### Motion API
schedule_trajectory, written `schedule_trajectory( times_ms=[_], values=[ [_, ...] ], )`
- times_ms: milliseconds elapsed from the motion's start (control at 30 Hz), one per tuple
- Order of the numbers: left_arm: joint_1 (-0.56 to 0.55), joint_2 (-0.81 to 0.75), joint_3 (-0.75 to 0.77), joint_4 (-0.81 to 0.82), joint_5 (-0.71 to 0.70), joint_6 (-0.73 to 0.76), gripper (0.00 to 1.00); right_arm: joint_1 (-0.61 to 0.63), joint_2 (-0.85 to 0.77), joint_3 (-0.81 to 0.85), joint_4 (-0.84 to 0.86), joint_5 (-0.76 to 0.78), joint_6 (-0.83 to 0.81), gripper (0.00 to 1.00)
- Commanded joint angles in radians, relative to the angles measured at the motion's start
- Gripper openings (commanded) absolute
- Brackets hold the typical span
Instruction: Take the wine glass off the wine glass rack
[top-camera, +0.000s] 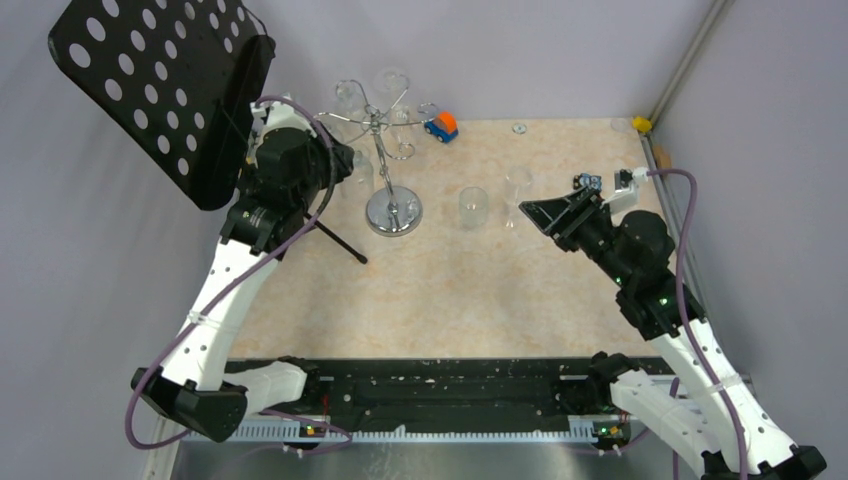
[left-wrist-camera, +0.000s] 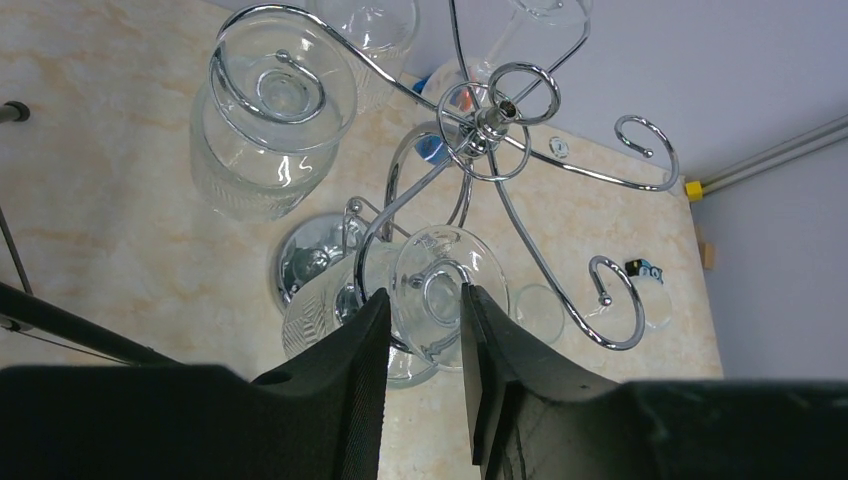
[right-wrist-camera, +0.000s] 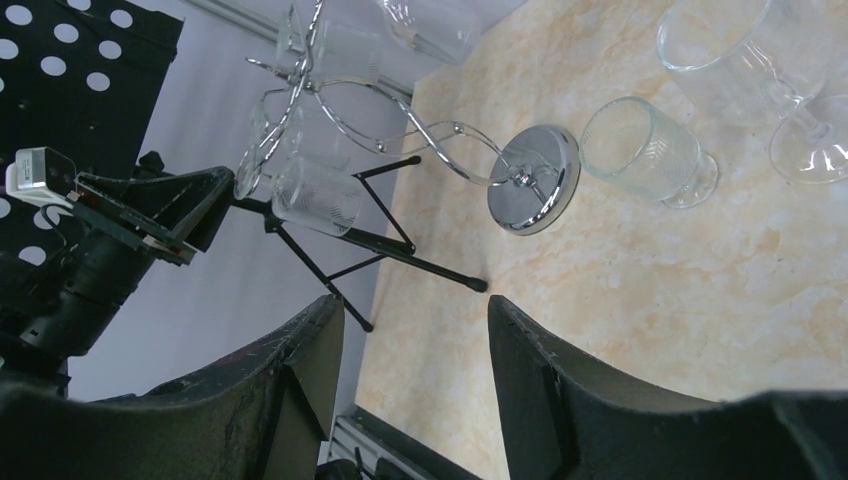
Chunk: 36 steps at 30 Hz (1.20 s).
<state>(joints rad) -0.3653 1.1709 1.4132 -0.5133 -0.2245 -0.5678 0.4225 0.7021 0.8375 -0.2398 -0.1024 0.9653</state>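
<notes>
Left gripper (left-wrist-camera: 425, 298) jaws narrowly apart, straddling stem of wine glass (left-wrist-camera: 445, 262); no firm clamp visible. Glass hangs inverted on wine glass rack (left-wrist-camera: 487, 120), 7 o'clock arm. Right gripper (right-wrist-camera: 412, 310) jaws wide apart, empty.

Four glasses (left-wrist-camera: 262, 150) hung, two standing; one rack (top-camera: 393, 212); one car (top-camera: 441, 125).

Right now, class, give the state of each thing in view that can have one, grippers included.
Chrome wire wine glass rack: standing upright.
Clear wine glass: hanging upside down on the rack.
Left gripper: fingers flank that glass, grip unclear.
Right gripper: open, empty.
Short clear ribbed glass: standing upright.
Black perforated music stand: tilted.
</notes>
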Motion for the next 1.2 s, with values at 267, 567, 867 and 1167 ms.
schedule_trajectory(
  times_ms=[267,567,867,1167],
  values=[
    [0.013,-0.031,-0.096,0.164,0.079,-0.18,0.35,0.001,-0.019,0.001,0.029,0.008,-0.011,0.56],
    [0.017,-0.066,-0.178,0.233,0.052,-0.358,0.3,0.001,-0.028,0.0,0.02,0.019,-0.017,0.56],
    [0.021,-0.077,-0.209,0.257,0.078,-0.425,0.22,0.002,-0.035,-0.003,0.015,0.024,-0.016,0.56],
    [0.02,-0.116,-0.202,0.241,0.047,-0.394,0.0,0.001,-0.045,-0.009,0.016,0.036,-0.007,0.56]
  ],
)
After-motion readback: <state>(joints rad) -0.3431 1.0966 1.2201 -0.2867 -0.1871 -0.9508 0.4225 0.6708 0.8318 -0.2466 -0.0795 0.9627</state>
